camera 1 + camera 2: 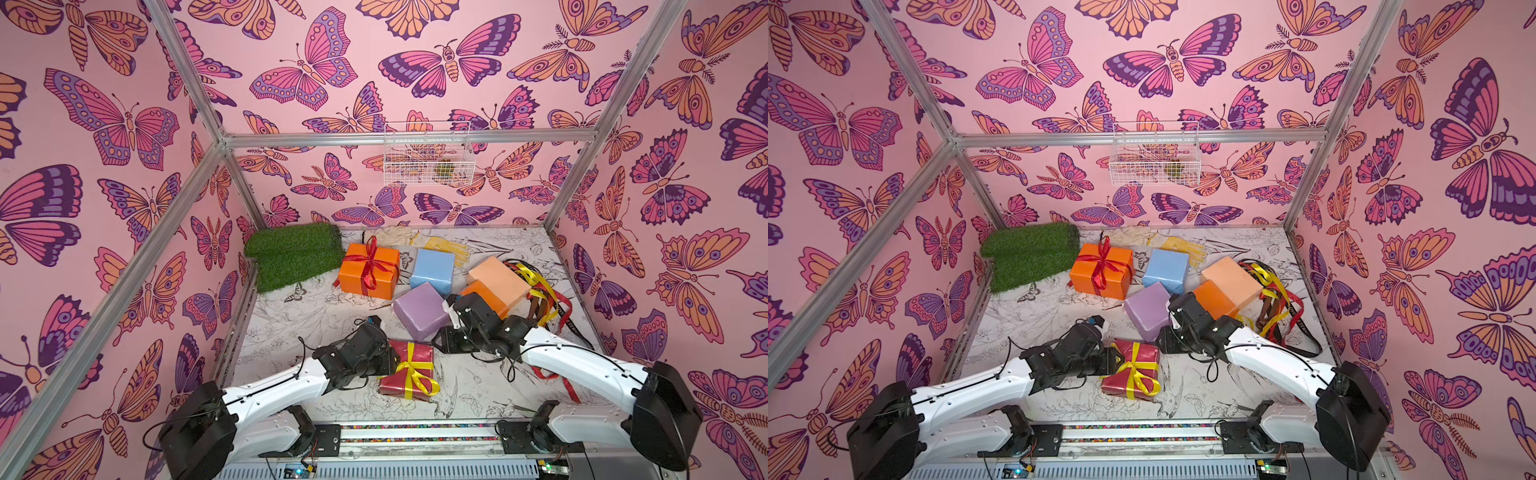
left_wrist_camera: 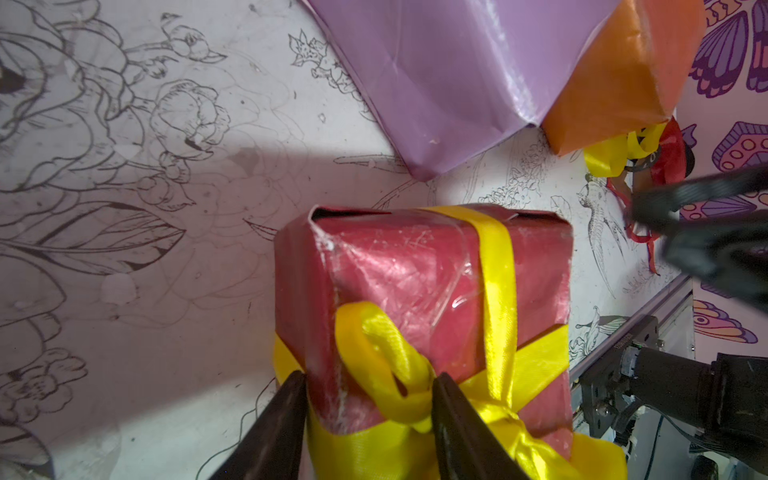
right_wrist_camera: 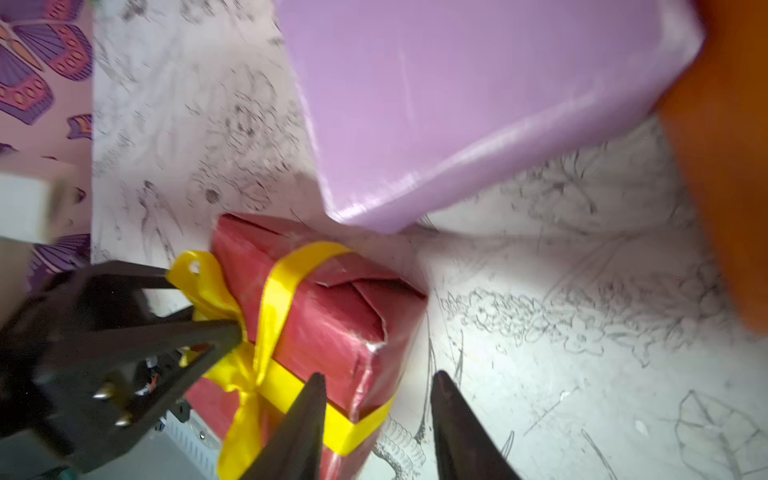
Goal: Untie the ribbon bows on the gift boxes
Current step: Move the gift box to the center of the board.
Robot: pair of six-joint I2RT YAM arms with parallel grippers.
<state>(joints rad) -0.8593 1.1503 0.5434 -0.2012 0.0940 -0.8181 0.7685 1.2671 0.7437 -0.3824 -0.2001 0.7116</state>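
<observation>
Two black grippers meet at the dark red box (image 1: pixel 419 353), the nearest of six gift boxes on the sketch-printed table (image 1: pixel 291 328). The left gripper (image 2: pixel 370 376) has its jaws apart astride one loop of the yellow bow (image 2: pixel 382 353) and the box's edge; whether it is pinching them cannot be told. The right gripper (image 3: pixel 378 376) is unclenched and holds nothing, with one finger over the box's corner and its twin over bare table.

Two bows are tied: the yellow one, and a red bow (image 1: pixel 372 266) on the orange box (image 1: pixel 353 274) at the back, just beside the one green turf mat (image 1: pixel 295 253). Four boxes are bare: the light blue box (image 1: pixel 432 266), the lilac box (image 1: pixel 419 309), the peach box (image 1: pixel 498 278) and the second orange box (image 1: pixel 484 297), clustered in mid-table.

A heap of loose ribbons (image 1: pixel 544 299) lies at the peach box's right side, its yellow, red, brown and black strands too tangled to count. Two gloves, one pale glove (image 1: pixel 390 235) and one yellow glove (image 1: pixel 446 247), lie along the rear edge. One white wire basket (image 1: pixel 428 153) hangs on the back wall.
</observation>
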